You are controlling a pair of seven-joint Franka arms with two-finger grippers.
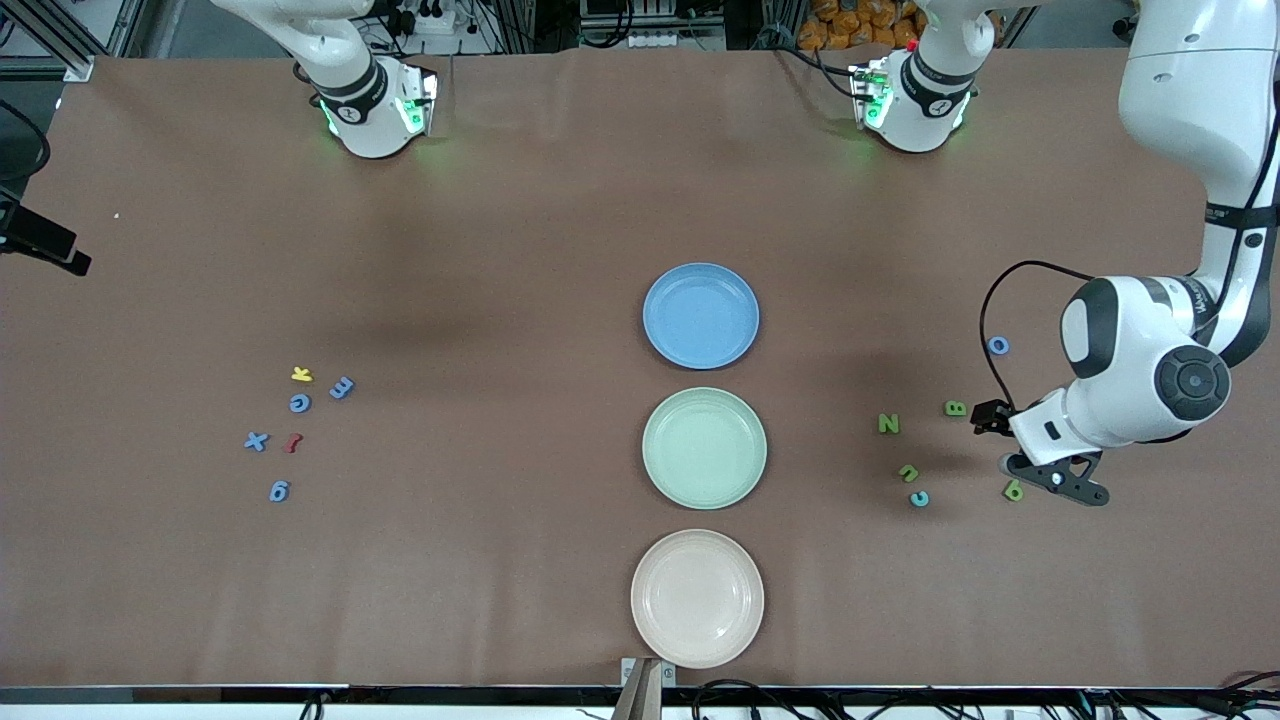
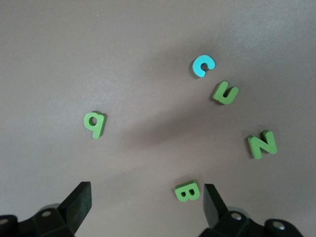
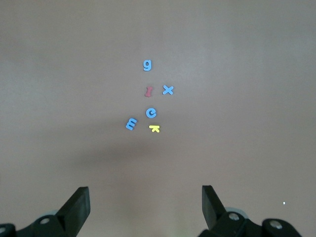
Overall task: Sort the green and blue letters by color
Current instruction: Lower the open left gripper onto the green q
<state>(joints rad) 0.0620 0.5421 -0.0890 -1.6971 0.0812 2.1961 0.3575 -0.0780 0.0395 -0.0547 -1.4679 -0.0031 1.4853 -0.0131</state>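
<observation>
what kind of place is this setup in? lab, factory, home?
Most likely a robotics lab bench. Two arms are mounted along one edge of a brown-covered table, with aluminium framing and loose cabling around its edges. The props are staged: three plates in a row and small foam letters in two clusters.

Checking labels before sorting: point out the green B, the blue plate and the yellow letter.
green B (image 2: 187, 191): left wrist view, on its flat top face.
blue plate (image 1: 701, 270): front view, on its rim.
yellow letter (image 1: 301, 374): front view, on its middle.
</observation>
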